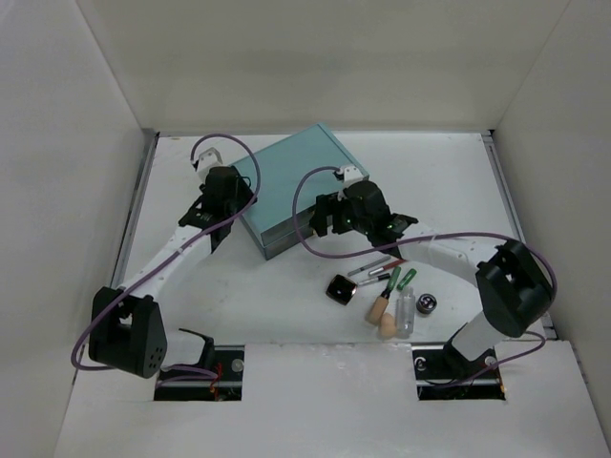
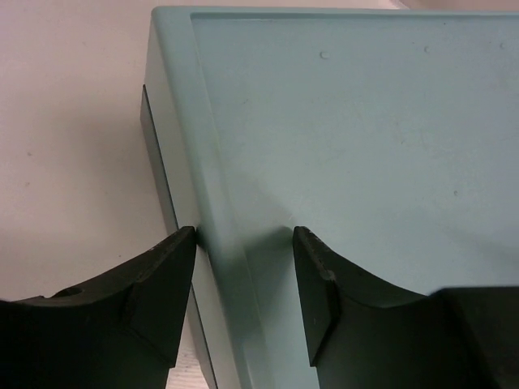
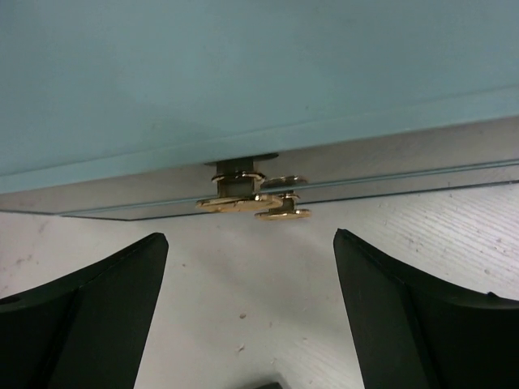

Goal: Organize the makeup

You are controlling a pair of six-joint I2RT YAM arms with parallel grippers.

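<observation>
Makeup (image 1: pixel 383 311) lies loose on the surface (image 1: pixel 458 191) toward the front right, none of it put away; I'd judge the step in hand is getting a drawer open first. On the left, the left gripper (image 2: pixel 243 243) reaches in low, elbow swung wide. Its jaws straddle a corner edge of the teal box (image 1: pixel 296 176), one finger against the side wall, the other over the lid; whether they truly pinch it I can't tell. In the middle the right gripper (image 3: pixel 251 239) tips down at the box's front, jaws spread wide and holding nothing, the gold pulls (image 3: pixel 251 198) just ahead between them. Its next move calls for easing forward and closing on one pull while the left steadies the box. Further right sit the dark compact (image 1: pixel 341 289), pencils (image 1: pixel 375 270), sponge (image 1: pixel 387 326), green-capped tubes (image 1: pixel 408 280) and silver jar (image 1: pixel 427 305).
</observation>
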